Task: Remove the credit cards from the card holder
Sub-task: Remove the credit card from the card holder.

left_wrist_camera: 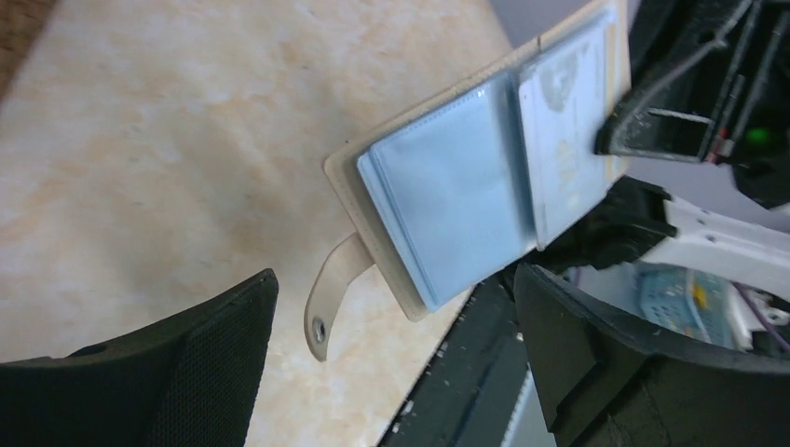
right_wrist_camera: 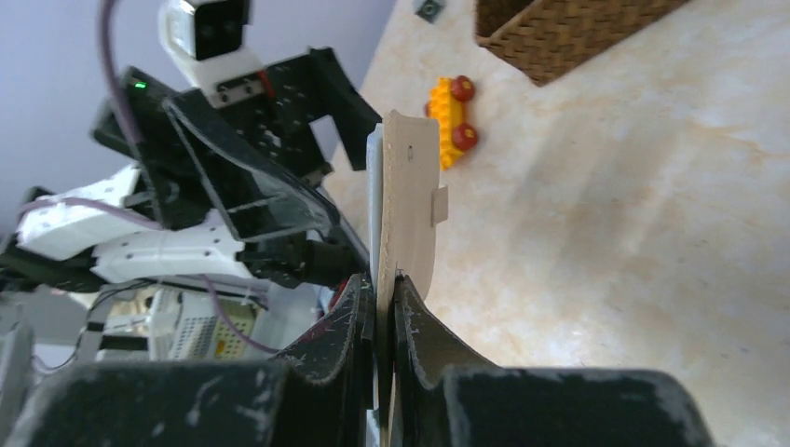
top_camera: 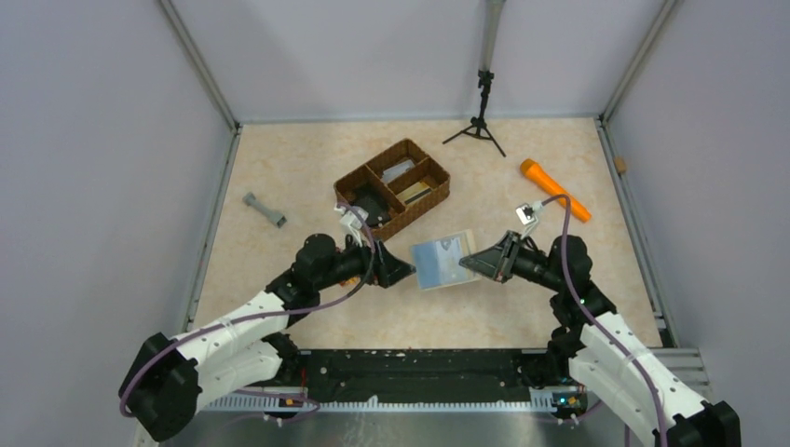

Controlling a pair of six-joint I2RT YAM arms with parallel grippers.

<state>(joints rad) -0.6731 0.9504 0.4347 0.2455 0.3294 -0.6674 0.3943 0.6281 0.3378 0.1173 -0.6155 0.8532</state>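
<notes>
My right gripper [right_wrist_camera: 384, 279] is clamping the opened card holder [top_camera: 442, 261] just nearside of the wicker tray [top_camera: 391, 186]. My left gripper [top_camera: 401, 272] is hovering released at its free left edge, facing the sleeves.

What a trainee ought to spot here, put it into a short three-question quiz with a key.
1. True or false: the right fingers are clamped on an edge of the card holder.
2. The left fingers are: A) open, holding nothing; B) shut on the card holder; C) shut, holding nothing.
3. Fill in: the open card holder shows pale ____ sleeves inside.
Key: 1 true; 2 A; 3 blue.
</notes>
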